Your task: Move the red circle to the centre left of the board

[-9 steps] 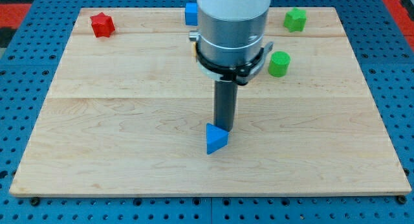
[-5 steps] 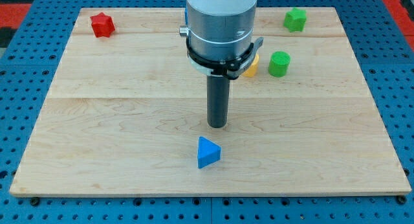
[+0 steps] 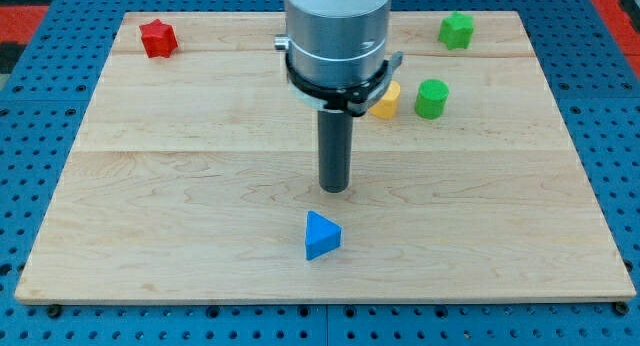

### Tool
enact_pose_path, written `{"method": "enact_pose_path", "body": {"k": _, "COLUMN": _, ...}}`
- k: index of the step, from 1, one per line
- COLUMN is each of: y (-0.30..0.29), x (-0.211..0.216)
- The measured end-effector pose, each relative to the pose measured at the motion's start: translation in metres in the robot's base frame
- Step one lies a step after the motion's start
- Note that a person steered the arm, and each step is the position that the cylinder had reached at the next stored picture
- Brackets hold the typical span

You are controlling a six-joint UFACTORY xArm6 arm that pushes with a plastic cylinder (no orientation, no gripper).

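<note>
No red circle shows in the camera view; the arm's body may hide it. A red star-shaped block (image 3: 157, 37) lies at the board's top left corner. My tip (image 3: 334, 189) rests on the wooden board (image 3: 180, 186) near its middle, a little above and to the right of a blue triangle block (image 3: 321, 236), not touching it.
A yellow block (image 3: 386, 101) peeks out from behind the arm at the upper middle. A green cylinder (image 3: 432, 98) sits just to its right. A green star-like block (image 3: 456, 30) lies at the top right. The board rests on a blue pegboard (image 3: 40, 136).
The blue triangle was pushed down and left, then my tip drew back up from it. The blue block at the top is now hidden behind the arm, and the yellow block shows.
</note>
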State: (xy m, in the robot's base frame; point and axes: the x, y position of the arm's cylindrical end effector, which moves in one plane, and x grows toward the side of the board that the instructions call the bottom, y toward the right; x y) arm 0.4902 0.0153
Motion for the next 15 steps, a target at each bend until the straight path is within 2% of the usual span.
{"method": "enact_pose_path", "body": {"k": 1, "y": 0.025, "x": -0.008}}
{"method": "enact_pose_path", "body": {"k": 2, "y": 0.095, "x": -0.027}}
{"method": "enact_pose_path", "body": {"k": 3, "y": 0.178, "x": -0.066}}
{"method": "enact_pose_path", "body": {"k": 4, "y": 0.214, "x": -0.136}}
{"method": "enact_pose_path", "body": {"k": 5, "y": 0.204, "x": -0.176}}
{"method": "enact_pose_path", "body": {"k": 7, "y": 0.065, "x": -0.171}}
{"method": "enact_pose_path", "body": {"k": 8, "y": 0.021, "x": -0.167}}
{"method": "enact_pose_path", "body": {"k": 9, "y": 0.02, "x": -0.145}}
{"method": "enact_pose_path", "body": {"k": 10, "y": -0.017, "x": -0.144}}
{"method": "enact_pose_path", "body": {"k": 11, "y": -0.011, "x": -0.12}}
{"method": "enact_pose_path", "body": {"k": 13, "y": -0.007, "x": -0.103}}
{"method": "enact_pose_path", "body": {"k": 15, "y": -0.127, "x": -0.116}}
